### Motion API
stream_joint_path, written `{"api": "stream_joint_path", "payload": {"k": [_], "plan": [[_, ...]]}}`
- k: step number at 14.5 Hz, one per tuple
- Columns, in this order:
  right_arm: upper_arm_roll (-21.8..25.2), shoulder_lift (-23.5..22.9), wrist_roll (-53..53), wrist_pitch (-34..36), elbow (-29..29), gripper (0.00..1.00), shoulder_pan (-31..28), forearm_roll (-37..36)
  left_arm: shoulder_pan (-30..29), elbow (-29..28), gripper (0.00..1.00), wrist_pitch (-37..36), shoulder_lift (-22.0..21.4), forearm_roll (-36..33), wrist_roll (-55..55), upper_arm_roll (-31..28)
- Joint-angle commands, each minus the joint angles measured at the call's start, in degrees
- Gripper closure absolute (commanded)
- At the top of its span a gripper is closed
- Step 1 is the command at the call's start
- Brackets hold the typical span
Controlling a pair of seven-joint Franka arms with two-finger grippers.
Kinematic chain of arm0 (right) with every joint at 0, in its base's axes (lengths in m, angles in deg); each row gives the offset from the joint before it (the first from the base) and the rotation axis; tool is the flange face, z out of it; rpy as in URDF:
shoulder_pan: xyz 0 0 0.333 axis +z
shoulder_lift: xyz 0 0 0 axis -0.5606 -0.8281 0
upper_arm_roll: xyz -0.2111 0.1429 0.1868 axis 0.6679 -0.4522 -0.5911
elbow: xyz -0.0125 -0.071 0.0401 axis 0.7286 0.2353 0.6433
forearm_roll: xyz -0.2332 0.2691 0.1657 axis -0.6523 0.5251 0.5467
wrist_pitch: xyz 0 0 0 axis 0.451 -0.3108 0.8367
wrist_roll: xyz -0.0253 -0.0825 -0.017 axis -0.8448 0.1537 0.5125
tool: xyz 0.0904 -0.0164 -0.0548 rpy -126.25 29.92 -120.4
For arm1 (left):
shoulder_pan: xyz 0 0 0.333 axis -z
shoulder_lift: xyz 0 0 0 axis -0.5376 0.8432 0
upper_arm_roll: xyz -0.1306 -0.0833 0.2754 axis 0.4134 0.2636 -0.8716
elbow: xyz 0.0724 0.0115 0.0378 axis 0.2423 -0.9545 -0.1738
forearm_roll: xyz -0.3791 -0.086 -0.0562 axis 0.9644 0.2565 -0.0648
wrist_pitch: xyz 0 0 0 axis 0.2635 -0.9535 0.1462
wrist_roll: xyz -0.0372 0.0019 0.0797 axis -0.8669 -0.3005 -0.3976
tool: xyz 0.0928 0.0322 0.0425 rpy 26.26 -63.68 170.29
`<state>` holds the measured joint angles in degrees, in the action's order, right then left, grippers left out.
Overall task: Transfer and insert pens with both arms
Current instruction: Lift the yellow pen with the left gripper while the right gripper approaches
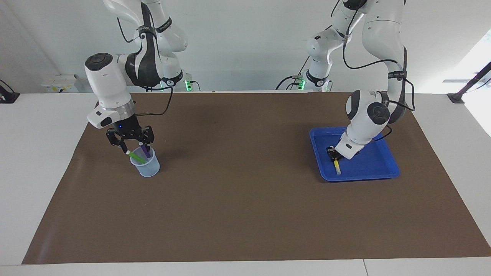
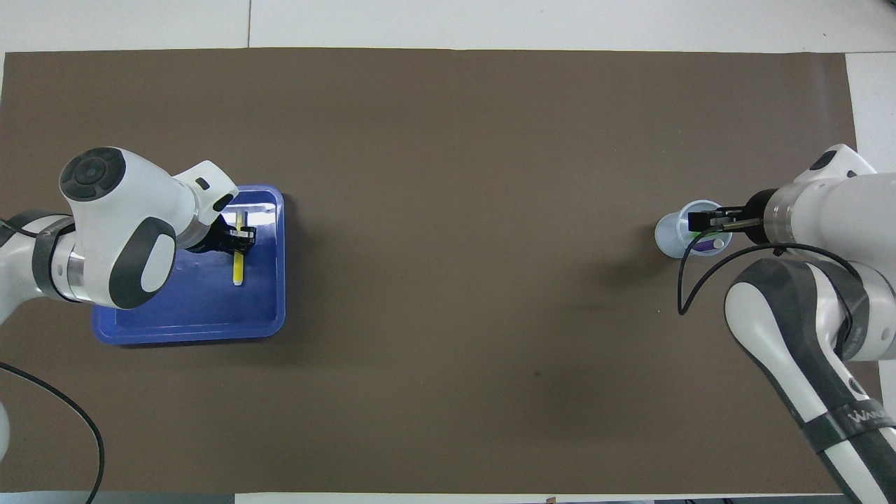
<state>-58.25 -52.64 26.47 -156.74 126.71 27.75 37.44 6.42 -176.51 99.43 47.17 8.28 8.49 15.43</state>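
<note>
The yellow pen [image 1: 337, 166] lies in the blue tray [image 1: 378, 168] at the left arm's end of the table; it also shows in the overhead view [image 2: 238, 269]. My left gripper [image 1: 332, 152] is down in the tray, shut on the pen near its middle; it shows from above too [image 2: 238, 236]. The purple pen [image 1: 145, 150] and the green pen [image 1: 135, 156] stand tilted in a clear cup [image 1: 145, 165] at the right arm's end. My right gripper [image 1: 133, 145] hangs open just over the cup's mouth, with the purple pen's top between its fingers and untouched. From above it [image 2: 708, 222] covers part of the cup [image 2: 668, 234].
A brown mat [image 1: 245, 191] covers most of the white table. My two arms with green-lit bases [image 1: 188, 85] stand at the table's edge. A black clamp [image 1: 456, 97] sits at the table's edge at the left arm's end.
</note>
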Motion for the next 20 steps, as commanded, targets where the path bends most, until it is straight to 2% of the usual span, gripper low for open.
{"api": "stream_joint_path", "payload": {"k": [1, 3, 6, 9, 11, 13, 15, 20], "plan": [[-0.62, -1.04, -0.72, 6.19, -6.14, 0.06, -0.77, -0.32, -0.97, 2.62, 1.00, -3.21, 1.35, -1.43, -0.33, 0.11], [-0.62, -0.87, -1.33, 11.89, -10.88, 0.01, -0.77, -0.05, -1.14, 5.34, 1.00, -7.77, 1.09, 0.14, 0.19, 0.02], [-0.62, -1.39, -5.63, 21.30, -18.88, 0.00, -0.60, -0.05, -2.46, 11.84, 1.00, -17.00, 0.47, 9.53, 2.73, 0.11], [-0.62, -1.57, -6.86, 27.72, -23.98, 0.00, -0.16, -0.05, -2.29, 19.22, 1.00, -26.76, 0.38, 14.37, 11.94, 0.37], [-0.62, -2.88, -9.93, 32.21, -27.50, 0.00, 0.45, -0.14, -1.85, 22.83, 1.00, -30.29, -0.14, 21.56, 21.24, 0.46], [-0.70, -2.80, -10.73, 34.49, -28.82, 0.00, 0.98, -0.14, -1.76, 24.34, 1.00, -30.83, -0.58, 30.69, 35.11, 0.63], [-0.71, -2.89, -11.96, 38.01, -31.11, 0.00, 2.21, -0.14, -1.76, 24.34, 1.00, -30.21, -1.99, 36.95, 46.90, 2.47], [-0.71, -3.06, -17.24, 39.25, -31.64, 0.00, 5.29, -0.05, -1.76, 22.42, 1.00, -26.27, -2.87, 51.01, 64.95, 7.21]]}}
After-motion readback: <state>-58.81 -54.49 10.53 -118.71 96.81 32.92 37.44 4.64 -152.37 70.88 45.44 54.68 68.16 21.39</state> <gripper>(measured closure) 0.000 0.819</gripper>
